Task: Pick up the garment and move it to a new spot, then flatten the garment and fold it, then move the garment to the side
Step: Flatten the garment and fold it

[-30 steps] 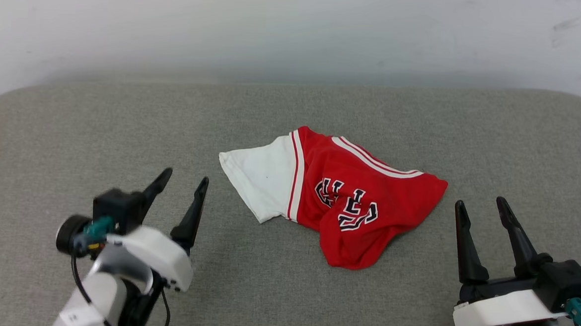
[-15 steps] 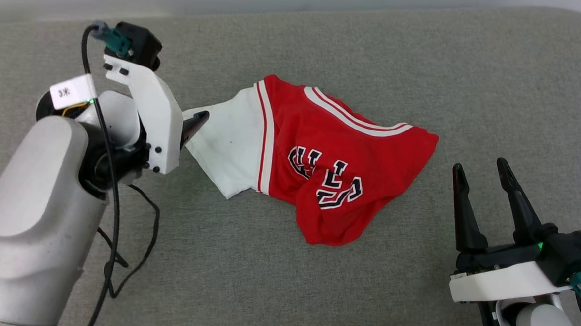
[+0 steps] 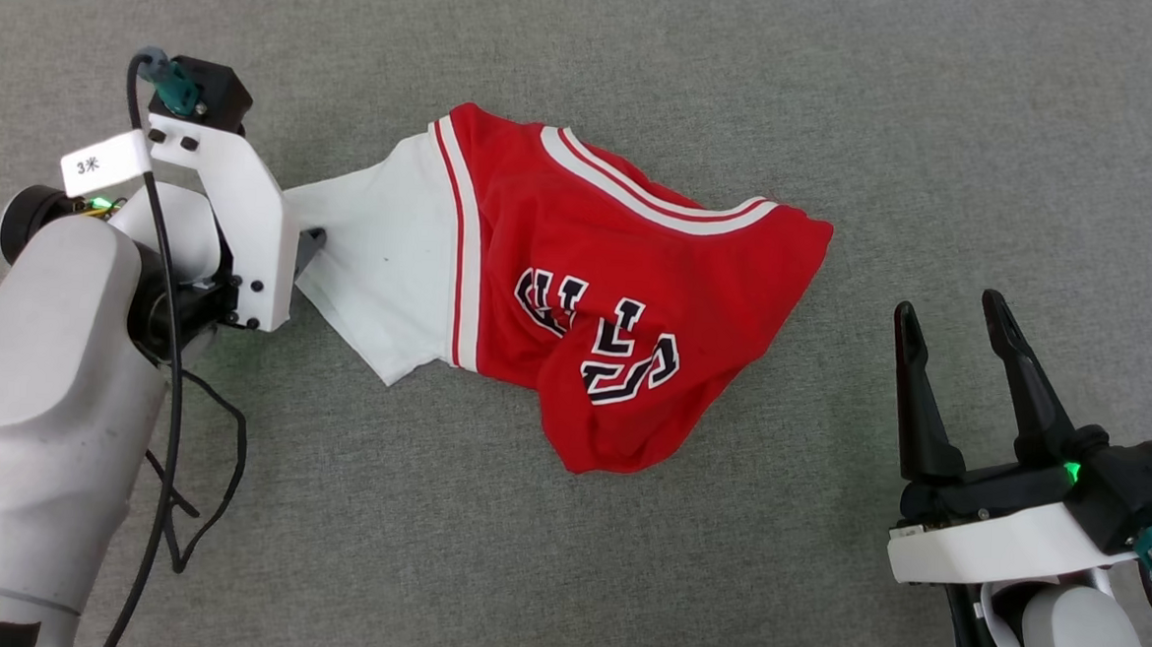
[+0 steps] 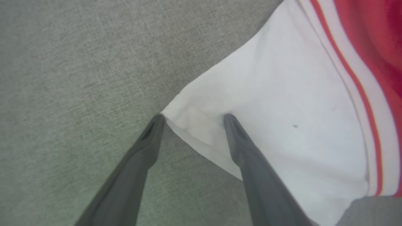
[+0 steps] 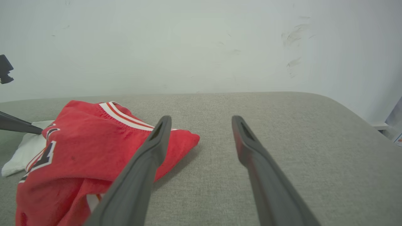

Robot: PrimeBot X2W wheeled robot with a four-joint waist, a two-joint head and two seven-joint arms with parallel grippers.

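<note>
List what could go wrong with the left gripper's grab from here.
The open left gripper straddles only the white sleeve's corner; closing there may pinch a thin edge that slips. Lifting by one sleeve could leave the crumpled red jersey dangling bunched, since the right gripper sits open, apart from it.

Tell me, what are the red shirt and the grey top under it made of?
The red shirt looks like soft matte knit cloth: it slumps in wrinkles. The grey top looks like coarse woven fabric, maybe padded: a fine weave shows and its corner is rounded.
</note>
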